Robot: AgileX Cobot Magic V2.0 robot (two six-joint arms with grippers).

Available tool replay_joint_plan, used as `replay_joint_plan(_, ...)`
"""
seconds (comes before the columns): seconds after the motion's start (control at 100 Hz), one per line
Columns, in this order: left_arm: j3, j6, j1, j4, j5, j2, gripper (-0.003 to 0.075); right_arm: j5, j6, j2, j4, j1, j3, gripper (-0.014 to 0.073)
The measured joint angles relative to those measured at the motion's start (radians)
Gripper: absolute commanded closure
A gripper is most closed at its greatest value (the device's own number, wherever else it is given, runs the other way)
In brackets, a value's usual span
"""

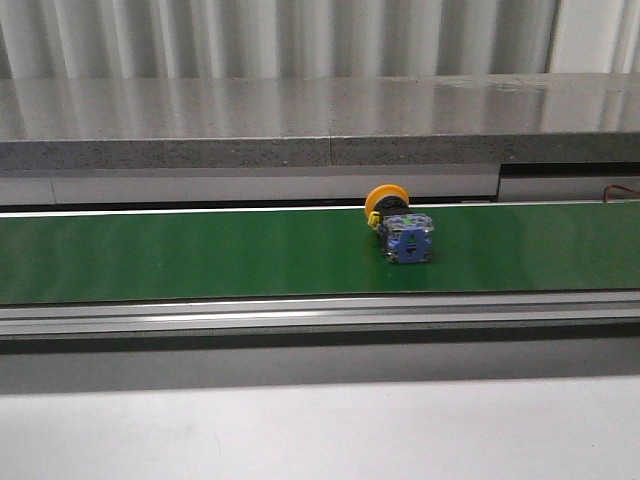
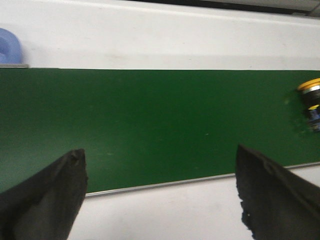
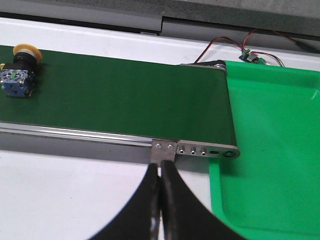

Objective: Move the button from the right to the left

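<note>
The button (image 1: 400, 226) lies on its side on the green belt (image 1: 180, 255), yellow-orange cap toward the back, blue-grey body toward the front. It shows at one edge of the left wrist view (image 2: 311, 102) and at the far end of the belt in the right wrist view (image 3: 19, 70). My left gripper (image 2: 160, 192) is open, fingers wide apart over the belt's near edge, nothing between them. The right gripper (image 3: 161, 172) is shut on nothing, over the white table just before the belt's end bracket (image 3: 163, 150). Neither gripper shows in the front view.
A bright green tray (image 3: 275, 150) sits past the belt's end roller, with red and black wires (image 3: 235, 42) behind it. A grey ledge (image 1: 320, 120) runs behind the belt. A blue object (image 2: 9, 46) peeks in beyond the belt in the left wrist view.
</note>
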Motion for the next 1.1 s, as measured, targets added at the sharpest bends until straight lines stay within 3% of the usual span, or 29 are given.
replay_joint_plan(0.17,-0.095,0.017,-0.045,-0.041,0.047,0.130,0.0155,0.002,0.000,0.000,0.000,0.000,0.000,0.0659)
replay_joint_plan(0.78,-0.413,-0.083,-0.415,-0.054,0.070,0.582,0.0155,0.002,0.000,0.000,0.000,0.000,0.000,0.0659)
replay_joint_plan(1.1,-0.560,-0.175,-0.505,-0.056,0.116,0.768,0.0155,0.002,0.000,0.000,-0.001,0.000,0.000,0.0659)
